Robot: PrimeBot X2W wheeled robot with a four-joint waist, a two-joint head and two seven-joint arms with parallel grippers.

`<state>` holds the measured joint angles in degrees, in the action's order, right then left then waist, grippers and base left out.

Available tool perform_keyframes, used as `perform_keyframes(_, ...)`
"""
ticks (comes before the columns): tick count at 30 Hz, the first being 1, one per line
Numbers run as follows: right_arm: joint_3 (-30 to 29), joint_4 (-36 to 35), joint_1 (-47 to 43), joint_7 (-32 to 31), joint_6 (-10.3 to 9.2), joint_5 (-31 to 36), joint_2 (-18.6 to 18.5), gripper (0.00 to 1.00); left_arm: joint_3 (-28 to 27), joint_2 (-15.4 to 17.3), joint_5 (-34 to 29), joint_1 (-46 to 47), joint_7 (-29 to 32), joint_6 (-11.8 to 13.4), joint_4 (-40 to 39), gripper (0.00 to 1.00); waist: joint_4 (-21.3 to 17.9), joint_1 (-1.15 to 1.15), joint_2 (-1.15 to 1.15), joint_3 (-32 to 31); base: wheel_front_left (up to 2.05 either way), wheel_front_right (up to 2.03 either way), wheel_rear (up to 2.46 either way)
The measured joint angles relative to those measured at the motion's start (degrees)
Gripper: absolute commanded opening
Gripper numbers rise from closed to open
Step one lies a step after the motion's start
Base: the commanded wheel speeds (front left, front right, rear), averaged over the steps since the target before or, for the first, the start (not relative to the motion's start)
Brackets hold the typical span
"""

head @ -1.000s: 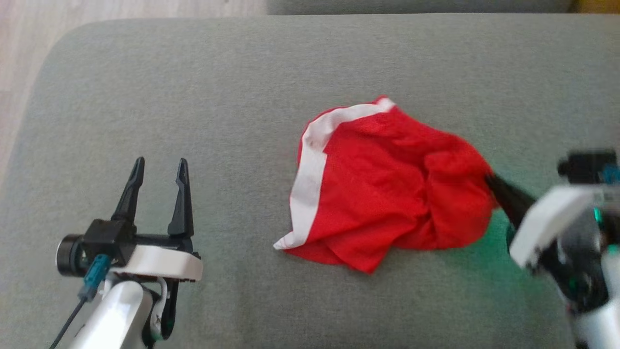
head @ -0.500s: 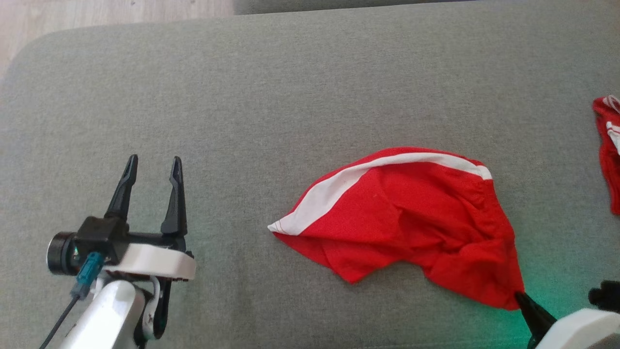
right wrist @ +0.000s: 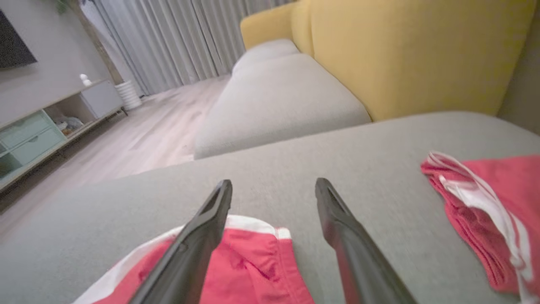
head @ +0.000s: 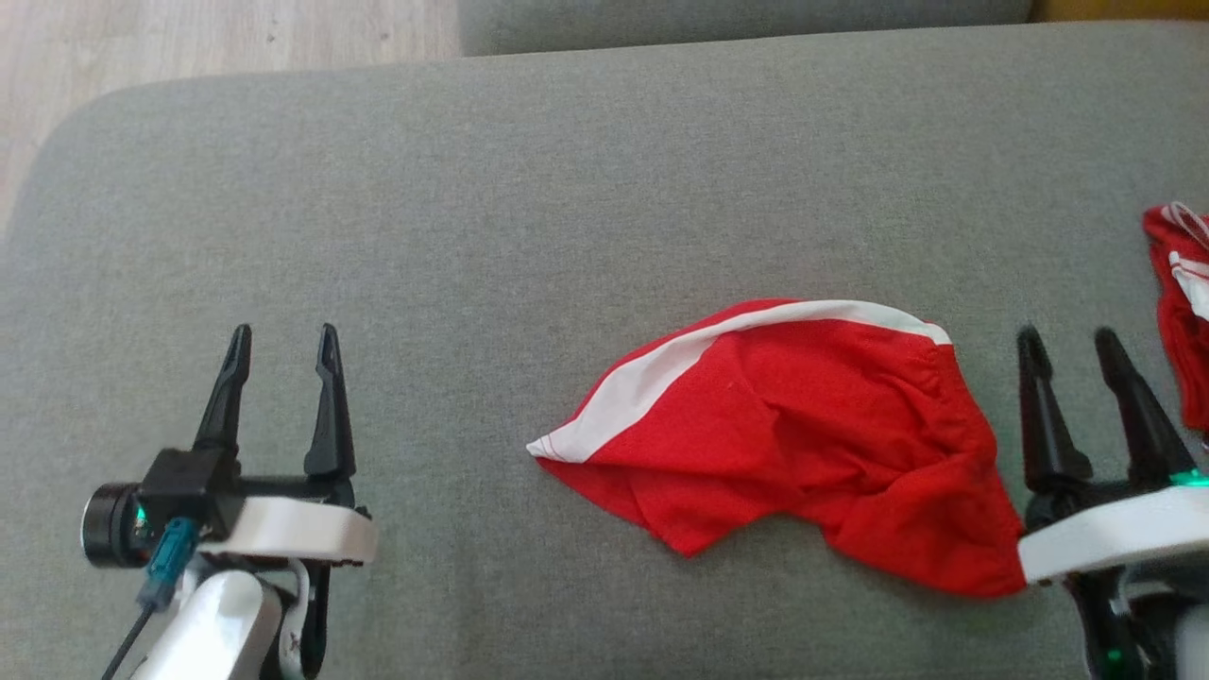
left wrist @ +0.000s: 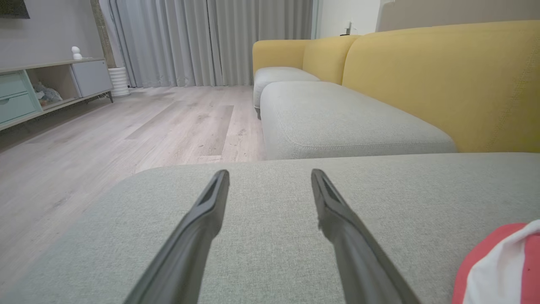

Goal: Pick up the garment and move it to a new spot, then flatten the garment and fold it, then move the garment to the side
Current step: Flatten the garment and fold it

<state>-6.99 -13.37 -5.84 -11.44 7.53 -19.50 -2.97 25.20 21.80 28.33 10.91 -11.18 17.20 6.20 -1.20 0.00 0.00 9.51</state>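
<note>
Rumpled red garment [head: 803, 453], white-banded, on woven grey cushion [head: 567, 189], left gripper [head: 283, 332] and right gripper [head: 1067, 334] fingers [head: 222, 406] parted

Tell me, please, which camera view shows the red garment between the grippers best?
The head view: the garment lies whole on the cushion, its outline and white band clear. The right wrist view gives one end, partly behind a finger. The left wrist view catches just a corner at its lower right.
</note>
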Motion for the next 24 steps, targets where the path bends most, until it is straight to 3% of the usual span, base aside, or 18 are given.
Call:
perform_keyframes(7, 5.6, -1.0, 3.9, 2.5, 0.0, 3.0, -3.0, 1.0, -0.3, 0.3, 0.0, -1.6, 0.5, 1.0, -1.1, 1.0, 0.7, 0.0, 0.0, -0.9, 0.0, 0.0, 0.0)
perform_keyframes(19, 6.0, -0.8, 4.4, 3.4, 0.0, 3.9, -2.9, 1.0, 0.2, 0.5, 0.0, -2.1, 1.6, 2.5, -2.2, 1.0, 1.0, 0.0, 0.0, -0.8, 0.0, 0.0, 0.0)
perform_keyframes(24, 6.1, -1.2, 4.5, 3.4, 0.0, 3.9, -2.8, 1.0, 6.7, -1.7, -0.1, 0.5, 6.0, -1.8, -0.7, 1.0, 1.3, 0.0, 0.0, 0.6, 0.0, 0.0, 0.0)
